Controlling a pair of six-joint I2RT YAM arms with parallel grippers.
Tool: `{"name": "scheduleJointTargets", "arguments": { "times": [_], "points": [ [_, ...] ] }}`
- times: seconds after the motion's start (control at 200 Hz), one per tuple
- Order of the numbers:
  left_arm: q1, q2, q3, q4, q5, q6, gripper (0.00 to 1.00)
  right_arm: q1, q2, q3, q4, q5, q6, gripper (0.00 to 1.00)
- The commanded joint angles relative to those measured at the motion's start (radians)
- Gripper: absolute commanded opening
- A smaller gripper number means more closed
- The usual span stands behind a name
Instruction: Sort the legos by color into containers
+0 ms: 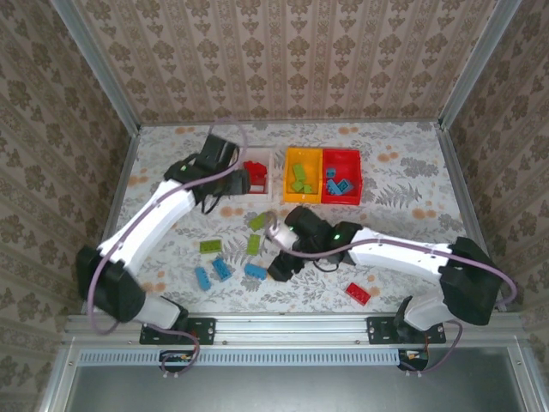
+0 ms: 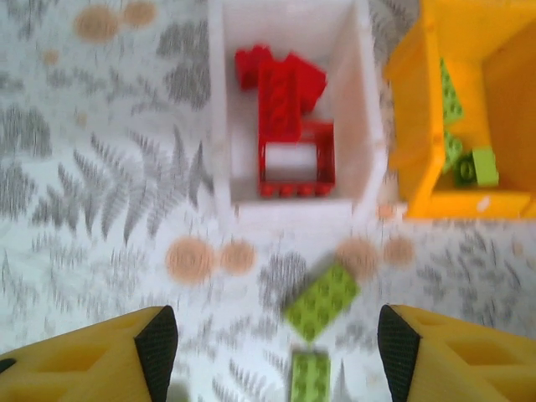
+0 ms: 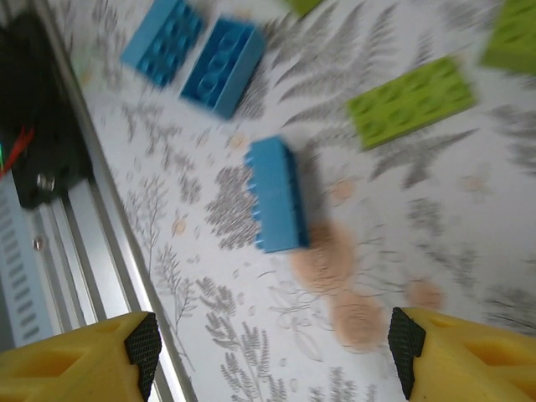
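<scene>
A: Near the worktop (image 3: 419, 276) front rail (image 3: 92, 234): right hand (image 3: 272, 347) wide, empty, above a blue lego (image 3: 276, 205) lying on its side. Risk?
B: Uneven contact on closing; the brick may roll away. Left hand (image 2: 276, 345) also wide, empty, facing the white bin (image 2: 293, 208) of red legos (image 2: 280, 96); green legos (image 2: 322, 300) loose beneath. Red bin (image 1: 343, 156) holds other blue ones.
A: Markings?
B: None readable.

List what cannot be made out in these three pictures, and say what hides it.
1. Top view: the left arm covers the white bin's left edge.
2. Left wrist view: the yellow bin runs off the right edge, and the lower green brick is cut by the bottom edge.
3. Right wrist view: the corner green brick is cut off and blurred.
</scene>
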Motion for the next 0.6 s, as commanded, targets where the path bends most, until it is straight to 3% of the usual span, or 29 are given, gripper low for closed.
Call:
{"name": "scheduleJointTargets", "arguments": {
  "times": [0.0,0.16,0.375,0.47,0.595],
  "points": [
    [0.0,-0.16,-0.155,-0.032,0.099,-0.058,0.67,0.05,0.091,0.003,0.051,0.042,-0.053,0.76],
    [0.0,-0.43,-0.334,-0.08,0.156,-0.093,0.68,0.112,0.23,0.088,0.033,0.119,-0.074,0.75],
    [0.002,-0.671,-0.423,-0.184,0.127,-0.174,0.67,0.12,0.356,0.165,0.038,0.157,-0.078,0.71],
    [0.002,-0.72,-0.438,-0.218,0.105,-0.198,0.67,0.126,0.406,0.212,0.022,0.154,-0.083,0.62],
    [0.002,-0.747,-0.445,-0.234,0.1,-0.216,0.66,0.137,0.466,0.271,-0.01,0.164,-0.069,0.42]
  ]
}}
